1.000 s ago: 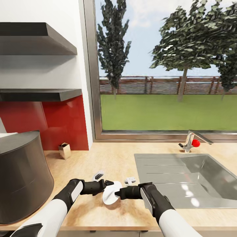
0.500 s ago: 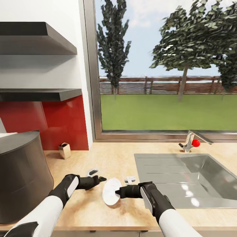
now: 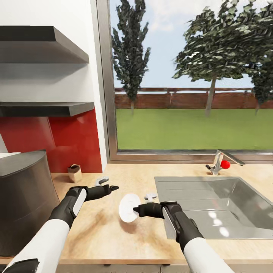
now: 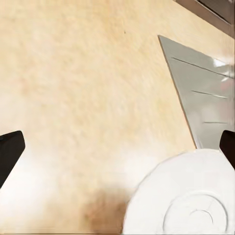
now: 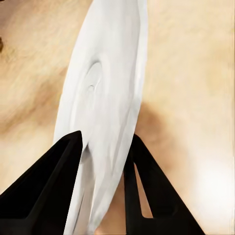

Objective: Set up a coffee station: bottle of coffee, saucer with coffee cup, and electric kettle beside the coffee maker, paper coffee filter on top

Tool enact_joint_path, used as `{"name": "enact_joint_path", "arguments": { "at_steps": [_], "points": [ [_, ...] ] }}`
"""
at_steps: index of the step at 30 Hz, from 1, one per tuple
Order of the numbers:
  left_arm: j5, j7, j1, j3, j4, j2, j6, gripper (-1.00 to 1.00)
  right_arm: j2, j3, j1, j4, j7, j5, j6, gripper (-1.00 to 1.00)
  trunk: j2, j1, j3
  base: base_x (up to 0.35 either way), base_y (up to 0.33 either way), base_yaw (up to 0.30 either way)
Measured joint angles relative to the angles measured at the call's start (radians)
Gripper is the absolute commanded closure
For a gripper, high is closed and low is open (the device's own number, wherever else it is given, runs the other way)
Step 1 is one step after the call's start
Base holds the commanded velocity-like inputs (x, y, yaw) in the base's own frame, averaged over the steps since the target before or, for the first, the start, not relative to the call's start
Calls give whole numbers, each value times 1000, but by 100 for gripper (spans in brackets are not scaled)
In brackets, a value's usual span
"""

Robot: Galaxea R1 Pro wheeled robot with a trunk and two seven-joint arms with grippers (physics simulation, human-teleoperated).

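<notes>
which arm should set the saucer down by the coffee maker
Right. Its end effector is shut on the saucer, held on edge above the countertop. The left end effector is open and empty, though nearer the coffee maker.

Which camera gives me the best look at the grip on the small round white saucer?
The right wrist view: the saucer stands edge-on, pinched by the right end effector. The head view shows it whole but small; the left wrist view shows its face.
</notes>
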Motion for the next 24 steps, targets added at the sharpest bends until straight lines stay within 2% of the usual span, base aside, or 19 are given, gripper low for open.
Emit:
{"name": "enact_joint_path", "arguments": {
  "at_steps": [2, 4, 5, 7, 11, 15, 17, 20, 21, 22, 24],
  "points": [
    [-2, -5, 3, 1, -31, 5, 15, -100, 0, -1, 0, -16, -19, 1, -1, 100, 0, 0, 0, -278, 0, 0],
    [-3, -9, 9, 2, -58, 11, 41, -100, 0, -2, 0, -39, -98, 1, -22, 100, 0, 0, 0, -320, 0, 0],
    [-3, -9, 11, 1, -63, 12, 47, -100, 0, -2, 0, -56, -144, 1, -50, 100, 0, 0, 0, -329, 0, 0],
    [-3, -10, 14, -1, -67, 11, 51, -100, 0, -2, 0, -88, -191, -1, -110, 100, 0, 0, 0, -334, 0, 0],
    [-3, -20, 18, -2, -67, 11, 46, -100, 0, -1, 0, -133, -211, -1, -166, 100, 0, 0, 0, -336, 0, 0],
    [-7, -65, 56, -2, -68, 11, 39, -100, 0, 2, 0, -137, -215, -2, -210, 100, 0, 0, 0, -337, 0, 0],
    [-15, -104, 108, -3, -69, 13, 35, -100, 0, 4, 0, -134, -215, -2, -277, 100, 0, 0, 0, -337, 0, 0],
    [-20, -173, 197, -4, -70, 25, 15, -100, 0, 5, 0, -134, -214, -1, -310, 100, 0, 0, 0, -337, 0, 0],
    [-23, -203, 233, -7, -71, 33, -8, -100, 0, 5, 0, -135, -214, -2, -315, 100, 0, 0, 0, -333, 0, 0],
    [-32, -254, 284, -16, -72, 50, -58, -100, 0, 7, 0, -135, -214, -2, -318, 100, 0, 0, 0, -327, 0, 0],
    [-50, -328, 351, -29, -70, 77, -141, -100, 0, 9, 0, -136, -213, -2, -321, 100, 0, 0, 0, -321, 0, 0]
  ]
}}
